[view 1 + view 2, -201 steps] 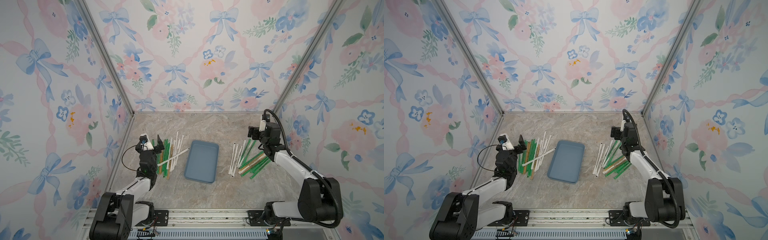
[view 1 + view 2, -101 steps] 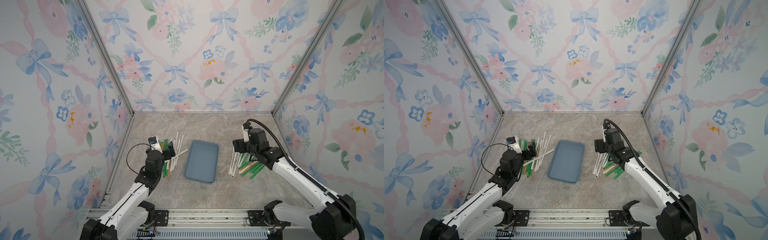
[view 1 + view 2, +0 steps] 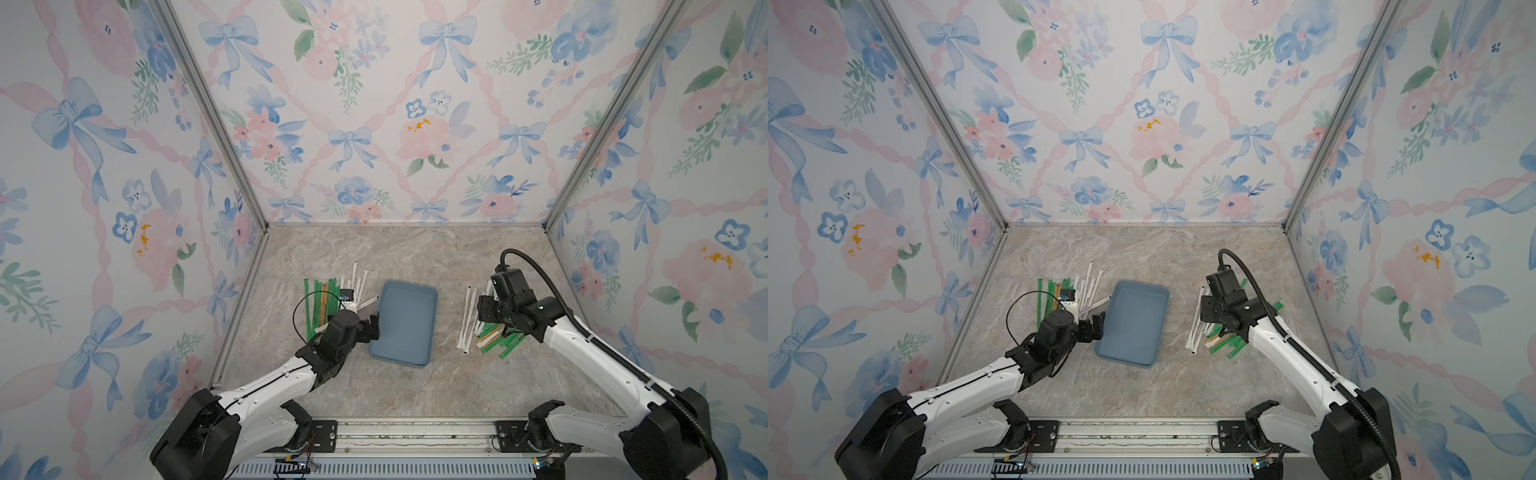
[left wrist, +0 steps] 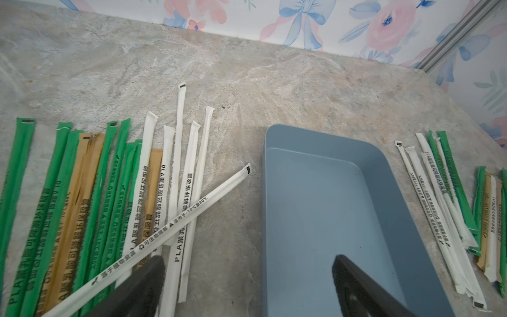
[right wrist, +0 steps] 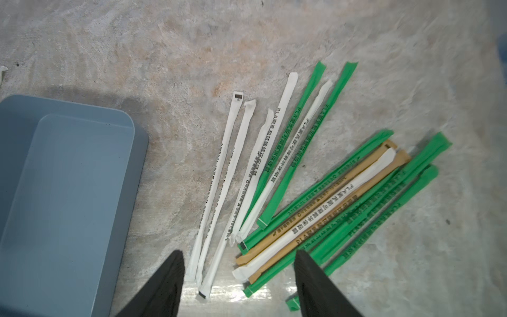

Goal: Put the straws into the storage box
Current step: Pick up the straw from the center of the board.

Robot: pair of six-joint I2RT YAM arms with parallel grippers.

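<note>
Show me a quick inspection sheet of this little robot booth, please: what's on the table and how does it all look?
Surface: marbled stone-look tabletop, no spills seen.
Job's things: blue-grey storage box in the middle, empty; left straw pile and right straw pile, wrappers green, white and tan, all on the tabletop.
Clutter: nothing seen.
Grippers: left gripper open, beside the box; right gripper open over its pile; neither holds a straw.
Cables: thin black loop at the left wrist; ribbed black hose along the right arm.
Surroundings: floral bow wallpaper, metal corner posts.
</note>
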